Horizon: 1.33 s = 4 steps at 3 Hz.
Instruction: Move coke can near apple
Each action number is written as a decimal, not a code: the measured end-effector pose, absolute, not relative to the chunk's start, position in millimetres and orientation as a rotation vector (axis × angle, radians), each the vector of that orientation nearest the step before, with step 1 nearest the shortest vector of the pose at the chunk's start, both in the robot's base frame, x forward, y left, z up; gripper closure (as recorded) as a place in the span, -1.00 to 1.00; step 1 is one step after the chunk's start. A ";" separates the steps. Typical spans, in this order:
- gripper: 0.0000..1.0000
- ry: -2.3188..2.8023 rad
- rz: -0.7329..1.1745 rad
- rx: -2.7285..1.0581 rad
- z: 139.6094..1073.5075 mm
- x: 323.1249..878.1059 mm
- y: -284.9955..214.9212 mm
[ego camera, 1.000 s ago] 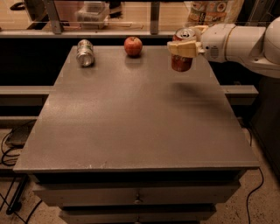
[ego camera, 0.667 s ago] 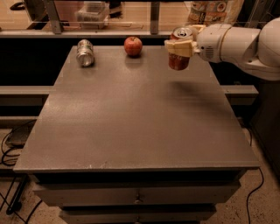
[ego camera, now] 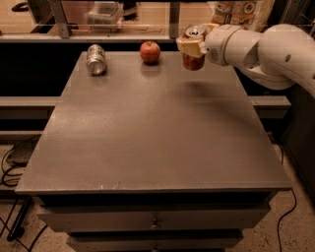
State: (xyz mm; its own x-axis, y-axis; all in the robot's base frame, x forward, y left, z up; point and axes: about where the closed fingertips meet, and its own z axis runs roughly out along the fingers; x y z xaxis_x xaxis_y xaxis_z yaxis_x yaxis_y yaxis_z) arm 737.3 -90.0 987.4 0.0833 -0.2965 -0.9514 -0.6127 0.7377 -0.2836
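Note:
The red coke can (ego camera: 193, 61) with its silver top is held upright in the air above the far right part of the table (ego camera: 152, 128). My gripper (ego camera: 193, 47) is shut on the coke can; its pale fingers (ego camera: 188, 47) wrap the can's upper half. The white arm comes in from the right. The red apple (ego camera: 150, 51) stands on the table near the far edge, a short way left of the can and a little lower.
A plain silver can (ego camera: 96, 59) lies on its side at the table's far left. A glass-fronted ledge with a container (ego camera: 103, 15) and a printed bag (ego camera: 238, 12) runs behind the table. Cables lie on the floor at the left.
My gripper has carried the coke can a little to the left, closer to the apple. The apple and the silver can have not moved.

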 end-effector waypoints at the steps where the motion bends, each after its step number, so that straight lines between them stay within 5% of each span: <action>1: 1.00 1.550 0.230 -0.769 980.9 763.3 -83.4; 4: 1.00 1.699 0.399 -0.739 928.8 819.1 -65.9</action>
State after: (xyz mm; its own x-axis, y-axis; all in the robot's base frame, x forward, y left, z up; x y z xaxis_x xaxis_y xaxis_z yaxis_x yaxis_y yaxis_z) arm 819.1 -65.9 928.8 -0.1182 -0.2616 -0.9579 -0.6608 0.7408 -0.1208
